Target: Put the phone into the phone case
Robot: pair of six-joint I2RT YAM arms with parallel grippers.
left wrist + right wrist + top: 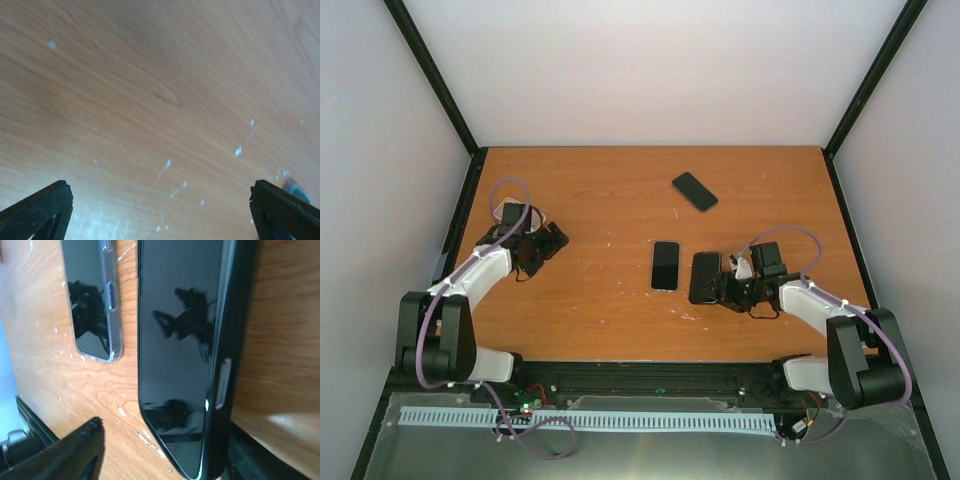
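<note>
A glossy black phone [704, 277] with a thick matte black rim lies right of the table's middle; it fills the right wrist view [185, 340]. My right gripper [724, 289] is open at its near end [165, 440]: the left finger stands apart on the wood and the right finger touches the phone's right edge. A dark slab in a clear-rimmed case [665, 265] lies just left of it [92, 300]. A third black slab [694, 191] lies slanted further back. My left gripper [546, 240] is open and empty over bare wood [159, 186].
The wooden table [600, 200] is scuffed with white marks. Black frame posts and white walls close the back and sides. A black rail and white cable strip run along the near edge.
</note>
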